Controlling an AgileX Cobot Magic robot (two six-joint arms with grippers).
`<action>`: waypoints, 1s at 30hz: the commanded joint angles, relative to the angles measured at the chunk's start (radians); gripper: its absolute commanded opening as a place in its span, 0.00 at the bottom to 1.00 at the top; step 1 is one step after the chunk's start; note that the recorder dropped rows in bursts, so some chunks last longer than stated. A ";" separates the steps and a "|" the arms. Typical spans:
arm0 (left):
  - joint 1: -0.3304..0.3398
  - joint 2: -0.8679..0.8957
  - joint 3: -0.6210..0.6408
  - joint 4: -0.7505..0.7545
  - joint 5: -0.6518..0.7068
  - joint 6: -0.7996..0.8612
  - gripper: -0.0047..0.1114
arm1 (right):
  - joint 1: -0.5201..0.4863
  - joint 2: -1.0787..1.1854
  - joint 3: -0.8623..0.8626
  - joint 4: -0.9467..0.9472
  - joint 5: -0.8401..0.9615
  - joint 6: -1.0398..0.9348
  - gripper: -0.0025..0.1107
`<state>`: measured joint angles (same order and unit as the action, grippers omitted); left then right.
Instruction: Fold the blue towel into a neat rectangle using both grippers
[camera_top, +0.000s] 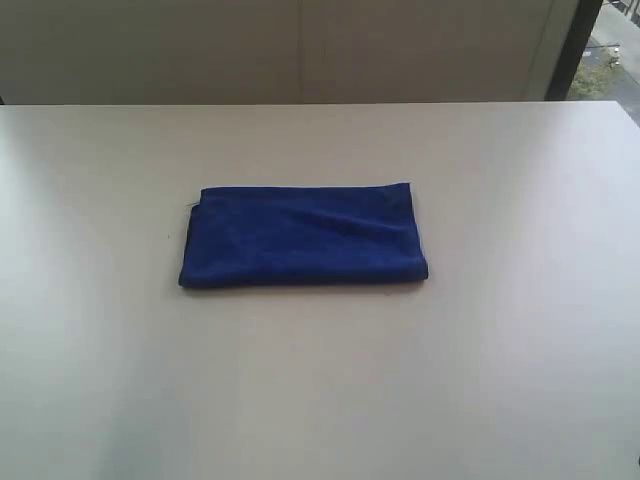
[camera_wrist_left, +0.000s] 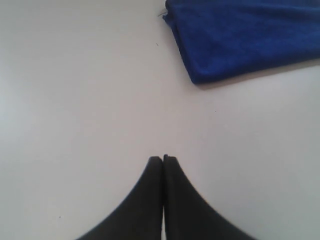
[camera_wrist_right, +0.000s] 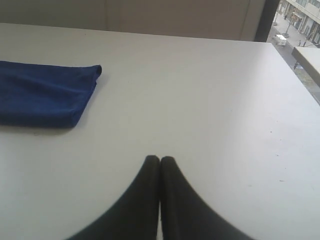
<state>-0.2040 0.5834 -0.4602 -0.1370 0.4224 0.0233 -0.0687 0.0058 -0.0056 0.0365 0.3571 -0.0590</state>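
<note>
Towel (camera_top: 303, 236): blue, folded into a compact rectangle of several layers; flat on worktop (camera_top: 500, 380), about centre, long side across the exterior view. Edges fairly straight; left end slightly uneven, layers showing; mild creases on top

Left hand (camera_wrist_left: 163, 159): fingers pressed together, nothing held; above bare worktop, apart from the towel's near corner. Not seen in exterior view

Right hand (camera_wrist_right: 160, 159): fingers likewise closed tight, empty; over bare worktop, well apart from the towel's other end. Not seen in exterior view

Progress, as judged: folding apparently complete, rectangle neat enough. Left to do: little or nothing; at most a squaring of the left end, requiring both hands opened and brought in
</note>
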 joint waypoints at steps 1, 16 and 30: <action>-0.008 -0.038 0.005 -0.011 0.012 0.003 0.04 | -0.004 -0.006 0.006 -0.007 -0.016 -0.009 0.02; -0.006 -0.164 0.066 -0.004 -0.036 0.003 0.04 | -0.004 -0.006 0.006 -0.007 -0.016 -0.009 0.02; 0.144 -0.481 0.298 -0.004 -0.068 0.007 0.04 | -0.004 -0.006 0.006 -0.007 -0.016 -0.009 0.02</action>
<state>-0.0843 0.1534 -0.1958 -0.1370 0.3427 0.0252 -0.0687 0.0058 -0.0056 0.0365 0.3571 -0.0612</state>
